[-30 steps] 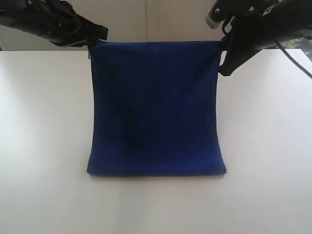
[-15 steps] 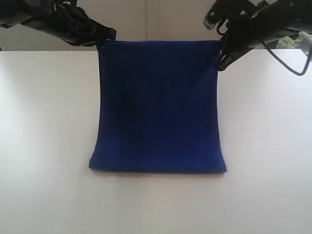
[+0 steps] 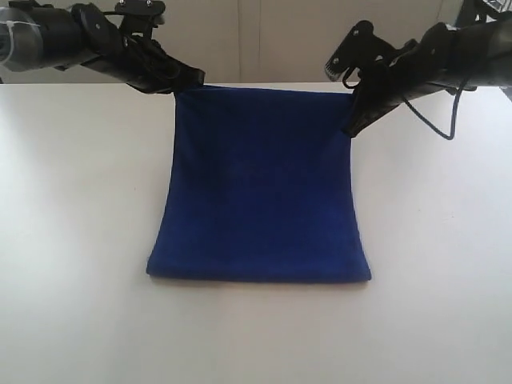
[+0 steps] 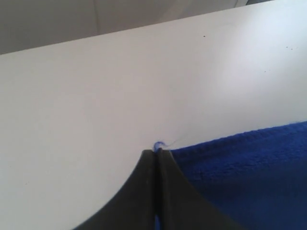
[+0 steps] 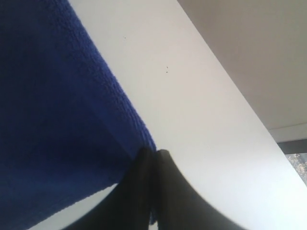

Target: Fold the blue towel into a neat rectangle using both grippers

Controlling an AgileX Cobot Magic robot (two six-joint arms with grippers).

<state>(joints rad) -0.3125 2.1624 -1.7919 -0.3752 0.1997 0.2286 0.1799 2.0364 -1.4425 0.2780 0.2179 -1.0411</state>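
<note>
The blue towel (image 3: pixel 260 184) stretches from the near middle of the white table (image 3: pixel 72 240) up to its far edge, which is lifted off the surface. My left gripper (image 3: pixel 189 85) is shut on the far left corner, and a thread of blue cloth (image 4: pixel 159 143) pokes out between its closed jaws. My right gripper (image 3: pixel 352 128) is shut on the far right corner, where the towel's hem (image 5: pixel 122 105) runs into the black jaws (image 5: pixel 154 154). The near edge lies flat on the table. No tag shows.
The white table extends on all sides of the towel, with its far edge (image 3: pixel 264 82) against a pale wall. Black cables (image 3: pixel 436 120) hang from the right arm above the table's far right.
Both grippers have come lower and farther back with the far edge, and the lifted towel now leans further away from its near part. The near edge has stayed put.
</note>
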